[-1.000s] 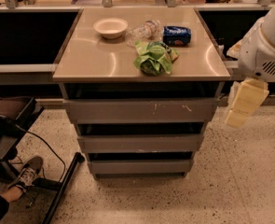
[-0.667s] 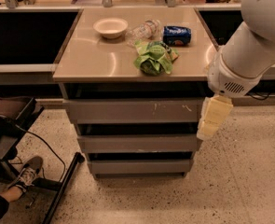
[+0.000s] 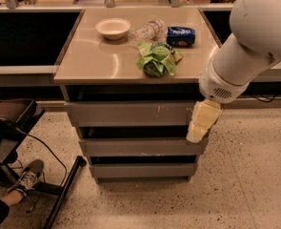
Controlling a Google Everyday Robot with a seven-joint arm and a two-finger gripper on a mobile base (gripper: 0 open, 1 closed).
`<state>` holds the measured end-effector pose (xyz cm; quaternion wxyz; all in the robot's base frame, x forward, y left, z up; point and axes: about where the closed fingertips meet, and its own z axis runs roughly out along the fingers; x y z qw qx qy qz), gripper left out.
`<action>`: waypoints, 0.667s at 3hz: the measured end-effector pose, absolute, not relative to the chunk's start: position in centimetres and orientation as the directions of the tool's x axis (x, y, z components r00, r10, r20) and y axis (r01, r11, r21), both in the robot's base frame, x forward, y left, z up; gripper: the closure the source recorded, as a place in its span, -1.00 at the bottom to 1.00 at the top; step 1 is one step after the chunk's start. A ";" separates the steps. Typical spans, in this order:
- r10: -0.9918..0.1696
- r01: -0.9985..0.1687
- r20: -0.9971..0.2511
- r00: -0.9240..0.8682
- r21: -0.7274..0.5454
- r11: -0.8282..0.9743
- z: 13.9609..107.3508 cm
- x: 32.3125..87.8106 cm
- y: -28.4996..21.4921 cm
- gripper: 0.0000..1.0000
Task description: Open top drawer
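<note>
Big white arm [image 3: 259, 32] fills the upper right of the frame, angling down-left. The pale yellowish gripper [image 3: 202, 123] hangs under its wrist [image 3: 223, 82], right of centre, pointing down.

- Speckled pale terrazzo floor [image 3: 245, 185] fills 4 to 8 o'clock.
- Tan tabletop [image 3: 97, 61] at centre, glossy under warm, dim light.
- Long counter [image 3: 21, 69] at 9 o'clock, with a dark opening above its ledge.
- Black stand leg [image 3: 64, 190], thin cable [image 3: 45, 147] and a shoe [image 3: 28, 175] at 8 o'clock.
- Gripper [image 3: 202, 123] hangs at 3 o'clock, below the tabletop's front right corner.

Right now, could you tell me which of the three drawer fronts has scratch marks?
The top drawer, the widest; the two drawers below are unmarked. The gripper hangs by its right end.
</note>
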<state>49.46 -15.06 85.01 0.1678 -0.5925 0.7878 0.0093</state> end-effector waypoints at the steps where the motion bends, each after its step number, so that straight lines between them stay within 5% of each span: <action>1: -0.891 -0.927 -0.363 -0.274 -0.148 0.345 82.0 52.1 -12.3 -1.00; 2: -0.848 -0.913 -0.432 -0.306 -0.119 0.390 78.7 54.9 -9.4 -1.00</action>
